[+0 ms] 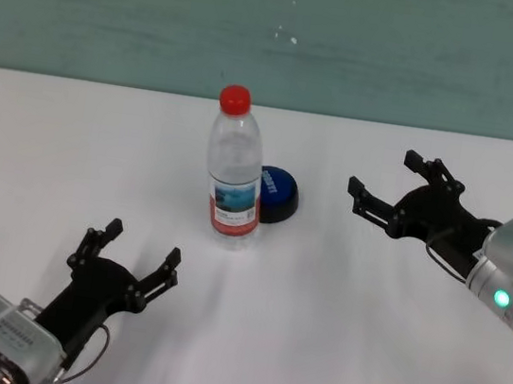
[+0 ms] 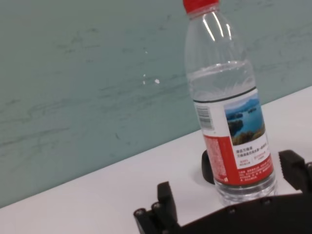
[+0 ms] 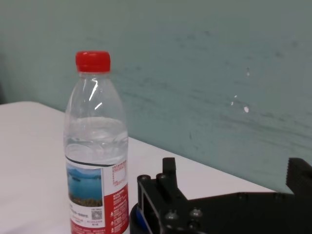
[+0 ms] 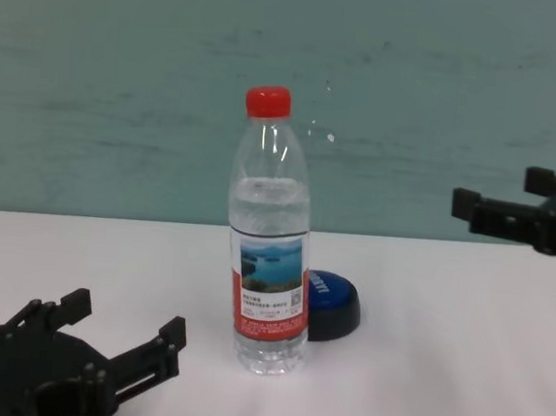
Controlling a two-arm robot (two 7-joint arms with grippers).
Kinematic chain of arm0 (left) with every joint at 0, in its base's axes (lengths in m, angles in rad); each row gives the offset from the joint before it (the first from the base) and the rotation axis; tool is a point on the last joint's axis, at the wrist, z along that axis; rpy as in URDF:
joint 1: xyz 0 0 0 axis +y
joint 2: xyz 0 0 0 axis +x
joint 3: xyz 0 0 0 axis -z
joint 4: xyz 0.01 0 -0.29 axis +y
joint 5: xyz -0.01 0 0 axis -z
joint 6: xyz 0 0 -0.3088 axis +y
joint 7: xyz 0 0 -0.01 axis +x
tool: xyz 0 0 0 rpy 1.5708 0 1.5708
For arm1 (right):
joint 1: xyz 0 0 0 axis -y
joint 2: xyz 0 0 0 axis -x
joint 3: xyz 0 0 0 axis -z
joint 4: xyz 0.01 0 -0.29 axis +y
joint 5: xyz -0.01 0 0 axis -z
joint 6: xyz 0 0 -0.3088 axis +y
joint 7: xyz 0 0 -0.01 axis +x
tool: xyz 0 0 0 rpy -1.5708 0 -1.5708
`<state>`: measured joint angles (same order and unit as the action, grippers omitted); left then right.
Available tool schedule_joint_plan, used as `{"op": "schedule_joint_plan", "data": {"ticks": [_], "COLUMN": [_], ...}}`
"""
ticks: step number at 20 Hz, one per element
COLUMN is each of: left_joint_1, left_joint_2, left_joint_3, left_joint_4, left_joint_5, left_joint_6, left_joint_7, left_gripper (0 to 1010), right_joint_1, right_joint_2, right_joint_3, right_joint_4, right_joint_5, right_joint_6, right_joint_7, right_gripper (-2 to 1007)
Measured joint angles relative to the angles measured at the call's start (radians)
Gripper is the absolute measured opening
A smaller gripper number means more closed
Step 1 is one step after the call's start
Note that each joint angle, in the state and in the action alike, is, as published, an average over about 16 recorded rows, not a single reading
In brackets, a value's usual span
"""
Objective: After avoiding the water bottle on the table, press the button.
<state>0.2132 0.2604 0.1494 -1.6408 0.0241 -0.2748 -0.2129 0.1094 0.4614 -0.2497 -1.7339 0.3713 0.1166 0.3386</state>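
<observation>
Jaws spread apart on both grippers, nothing held. Button (image 1: 276,193) low on the table (image 1: 332,336), near the middle, touching or just behind the base of the water bottle (image 1: 235,168), on its right side; partly hidden by the bottle from the near-left. Bottle upright, red cap on. Right gripper (image 1: 380,183) raised above the tabletop, right of the button, fingertips aimed toward it, bare white surface between. Left gripper (image 1: 141,253) low at the near-left, in front of the bottle, apart from it. Far table edge against a green wall (image 1: 119,10).
</observation>
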Motion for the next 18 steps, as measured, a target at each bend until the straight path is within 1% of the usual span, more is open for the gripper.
{"op": "schedule_joint_plan", "data": {"ticks": [2, 5, 10, 14, 18], "left_joint_1": [0.000, 0.000, 0.000, 0.000, 0.000], "left_joint_2": [0.000, 0.000, 0.000, 0.000, 0.000], "left_joint_3": [0.000, 0.000, 0.000, 0.000, 0.000], "left_joint_4": [0.000, 0.000, 0.000, 0.000, 0.000], "left_joint_5": [0.000, 0.000, 0.000, 0.000, 0.000], "left_joint_6": [0.000, 0.000, 0.000, 0.000, 0.000], "left_joint_7": [0.000, 0.000, 0.000, 0.000, 0.000], "left_gripper": [1000, 1000, 1000, 1000, 1000], "right_joint_1": [-0.036, -0.085, -0.152, -0.186, -0.201], "right_joint_2": [0.003, 0.003, -0.011, -0.027, -0.044], "right_joint_3": [0.012, 0.030, 0.054, 0.064, 0.064], "right_joint_4": [-0.022, -0.047, -0.064, -0.058, -0.041], "right_joint_5": [0.004, 0.009, 0.014, 0.014, 0.011], "right_joint_6": [-0.013, -0.034, -0.074, -0.103, -0.125], "right_joint_7": [-0.009, -0.022, -0.039, -0.043, -0.039], "right_gripper": [1004, 1004, 1004, 1004, 1004]}}
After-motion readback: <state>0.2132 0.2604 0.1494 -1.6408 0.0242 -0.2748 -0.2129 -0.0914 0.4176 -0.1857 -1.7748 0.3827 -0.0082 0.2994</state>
